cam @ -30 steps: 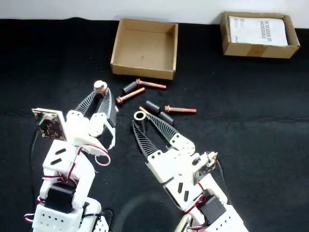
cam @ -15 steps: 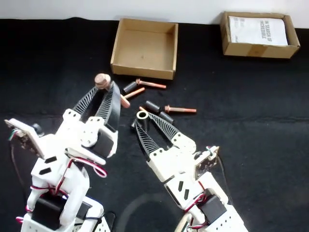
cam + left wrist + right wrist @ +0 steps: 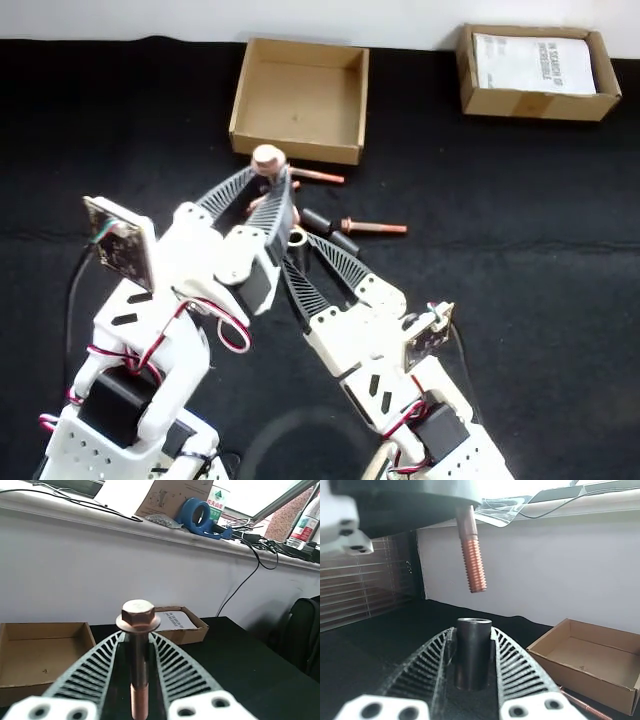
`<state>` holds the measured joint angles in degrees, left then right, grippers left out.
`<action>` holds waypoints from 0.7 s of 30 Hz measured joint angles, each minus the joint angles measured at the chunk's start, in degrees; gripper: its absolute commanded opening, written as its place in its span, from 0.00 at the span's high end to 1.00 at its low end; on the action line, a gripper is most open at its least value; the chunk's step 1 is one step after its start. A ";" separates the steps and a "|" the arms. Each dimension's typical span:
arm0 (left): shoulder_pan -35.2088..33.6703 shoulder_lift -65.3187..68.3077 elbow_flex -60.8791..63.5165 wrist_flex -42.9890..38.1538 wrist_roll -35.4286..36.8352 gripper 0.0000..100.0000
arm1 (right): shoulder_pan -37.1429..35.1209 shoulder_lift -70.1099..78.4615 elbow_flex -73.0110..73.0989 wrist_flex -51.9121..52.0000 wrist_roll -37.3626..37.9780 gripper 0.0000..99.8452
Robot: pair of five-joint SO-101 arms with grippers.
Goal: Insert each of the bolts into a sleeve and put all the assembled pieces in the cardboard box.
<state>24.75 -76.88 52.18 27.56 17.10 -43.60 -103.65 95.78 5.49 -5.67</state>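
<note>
Clamping a bolt (image 3: 137, 630) head-up, the left fingers (image 3: 95, 667) hang its threaded tip just above, not yet in, the sleeve (image 3: 474, 650) clenched upright by the right fingers (image 3: 520, 665), evidently aligned for insertion; other bolts (image 3: 372, 227) lie on the counter (image 3: 520, 250) before the empty box (image 3: 295, 148).

**Colour check from my end**

My left gripper (image 3: 138, 636) and right gripper (image 3: 473, 630) both have black ribbed fingers (image 3: 92, 672) on white bodies. The bolt (image 3: 139, 660) is shiny copper, the sleeve (image 3: 473, 652) matte black, the cardboard box (image 3: 295, 148) plain tan, the table (image 3: 520, 260) black.
</note>
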 measured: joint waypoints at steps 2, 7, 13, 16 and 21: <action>1.05 0.00 0.00 0.18 -0.35 0.99 | 0.00 0.00 0.00 0.00 0.00 0.99; 1.05 0.00 -0.09 0.70 -0.35 0.99 | 0.00 0.00 0.00 0.00 0.00 0.99; 1.32 0.00 -0.09 4.66 -0.35 0.99 | 0.18 0.00 0.00 0.00 0.00 0.99; 1.49 0.00 -0.09 4.84 -0.35 0.99 | 0.18 0.00 0.00 0.00 0.00 0.99; 1.41 0.00 -0.09 7.38 -0.35 0.99 | 0.18 0.00 0.00 0.00 0.00 0.99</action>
<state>26.15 -76.88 52.09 34.95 16.75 -43.43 -103.65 95.78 5.49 -5.67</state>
